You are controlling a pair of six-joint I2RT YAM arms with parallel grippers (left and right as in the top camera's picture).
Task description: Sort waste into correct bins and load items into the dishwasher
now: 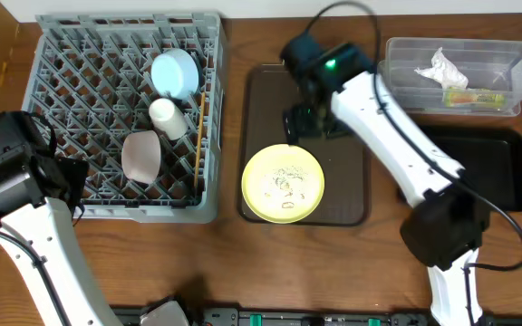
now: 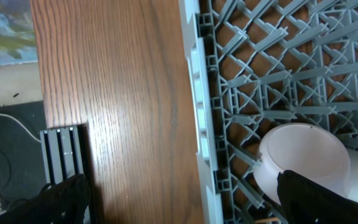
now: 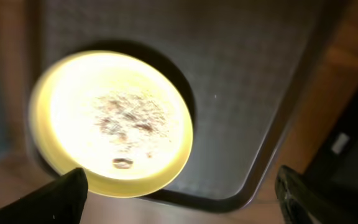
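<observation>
Spread and empty, the right pincer [image 1: 306, 125] hung over the brown tray's [image 1: 343, 201] far part, the pale yellow plate [image 1: 259, 192] of rice grains [image 1: 288, 178] lying just near-left of it, well apart from the left arm [image 1: 25, 204].

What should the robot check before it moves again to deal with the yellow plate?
1. Right claw open, holding nothing: ok.
2. Yellow plate flat on brown tray: ok.
3. Food grains off the plate: not ok, they sit on it.
4. Napkin and wrapper in clear tub: ok.
5. Left claw away from the plate: ok, at the grey rack edge.
</observation>
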